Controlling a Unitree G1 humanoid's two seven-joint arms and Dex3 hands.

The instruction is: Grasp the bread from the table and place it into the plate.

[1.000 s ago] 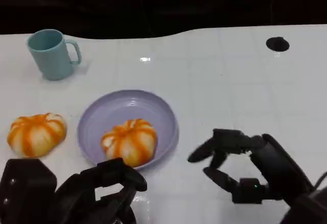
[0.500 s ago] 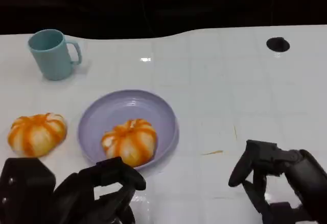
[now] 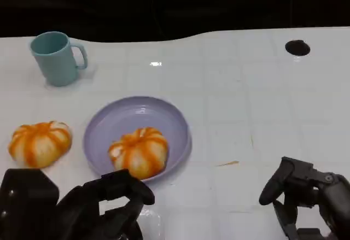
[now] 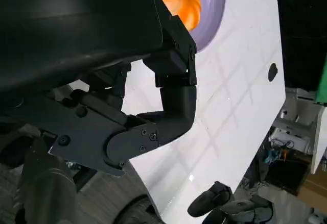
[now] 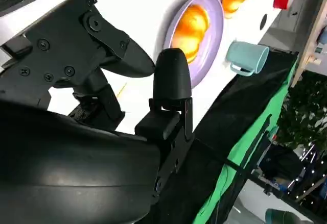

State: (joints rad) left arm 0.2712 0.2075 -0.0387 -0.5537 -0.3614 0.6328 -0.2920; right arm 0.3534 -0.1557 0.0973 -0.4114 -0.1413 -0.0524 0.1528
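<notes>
You have one bread [image 3: 138, 152] lying inside the plate [image 3: 112, 121], toward its near side, so for that piece the placing looks done. A second bread [image 3: 39, 142] lies on the desk [image 3: 246, 98], apart from the plate's left rim and well short of the teal mug [image 3: 54, 58] at the far left. If the task covers both pieces, that one is what you have left; from the task wording alone you cannot tell.

Your left hand [image 3: 104, 207] hovers at the near edge, just in front of the plate, its fingers curled shut and nothing held. Your right hand [image 3: 306, 196] is at the near right corner, well apart from the plate, fingers nearly closed and empty. Neither hand touches any bread.

My read: you are between grasps or finished. For the remaining bread, your left hand is nearer.
</notes>
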